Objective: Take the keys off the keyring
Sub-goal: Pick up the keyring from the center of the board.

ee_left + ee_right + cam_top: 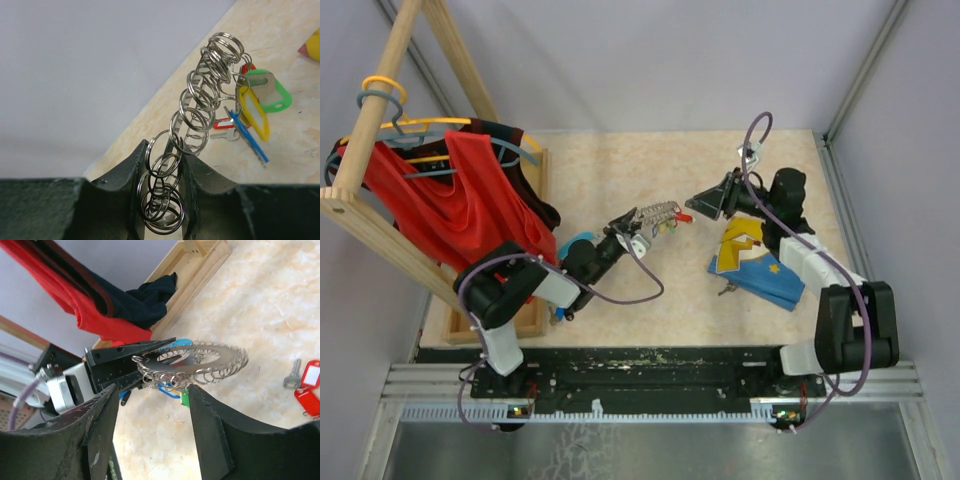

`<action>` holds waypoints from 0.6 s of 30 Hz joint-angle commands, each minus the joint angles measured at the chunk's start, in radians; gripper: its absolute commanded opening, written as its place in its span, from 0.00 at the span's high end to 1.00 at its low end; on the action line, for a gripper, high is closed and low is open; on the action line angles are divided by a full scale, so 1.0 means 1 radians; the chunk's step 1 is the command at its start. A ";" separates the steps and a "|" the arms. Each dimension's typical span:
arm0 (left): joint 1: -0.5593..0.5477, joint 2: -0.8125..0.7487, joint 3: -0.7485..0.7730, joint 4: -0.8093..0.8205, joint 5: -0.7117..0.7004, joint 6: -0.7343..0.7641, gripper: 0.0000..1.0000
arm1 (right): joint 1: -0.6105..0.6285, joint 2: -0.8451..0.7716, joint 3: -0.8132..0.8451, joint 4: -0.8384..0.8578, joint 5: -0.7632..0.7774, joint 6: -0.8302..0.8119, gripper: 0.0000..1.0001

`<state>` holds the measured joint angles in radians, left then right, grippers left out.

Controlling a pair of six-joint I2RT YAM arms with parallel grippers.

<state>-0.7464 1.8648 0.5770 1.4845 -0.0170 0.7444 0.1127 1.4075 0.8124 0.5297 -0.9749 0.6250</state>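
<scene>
Our left gripper (167, 150) clamped, fingers (132, 170) narrowly apart. Our right gripper (152, 390) partly open, fingertips pointing at left fingertips, near, not touching. Both arms reach inward.

No readable text, labels or numbers, key tags (255, 115) apparently blank

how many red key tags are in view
2. One red tag lies on the table beside a loose key; the other lies right next to it. Both are clear of the keyring. Others may hide behind its loops.
</scene>
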 commanded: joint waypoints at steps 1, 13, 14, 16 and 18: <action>-0.005 -0.158 -0.039 -0.106 0.072 -0.193 1.00 | -0.004 -0.148 0.002 -0.011 -0.074 -0.263 0.43; -0.006 -0.473 -0.074 -0.493 0.253 -0.590 1.00 | -0.003 -0.306 -0.120 0.128 -0.336 -0.388 0.49; -0.007 -0.490 -0.070 -0.524 0.251 -0.617 1.00 | -0.003 -0.315 -0.094 0.023 -0.338 -0.441 0.50; -0.006 -0.515 -0.064 -0.570 0.246 -0.677 1.00 | 0.006 -0.327 -0.029 -0.266 -0.316 -0.643 0.50; -0.006 -0.531 -0.066 -0.592 0.271 -0.710 1.00 | 0.035 -0.335 0.009 -0.512 -0.272 -0.856 0.50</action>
<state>-0.7464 1.3849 0.4999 0.9565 0.2031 0.1822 0.1177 1.1206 0.7067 0.4309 -1.2579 0.1387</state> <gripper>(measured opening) 0.324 0.501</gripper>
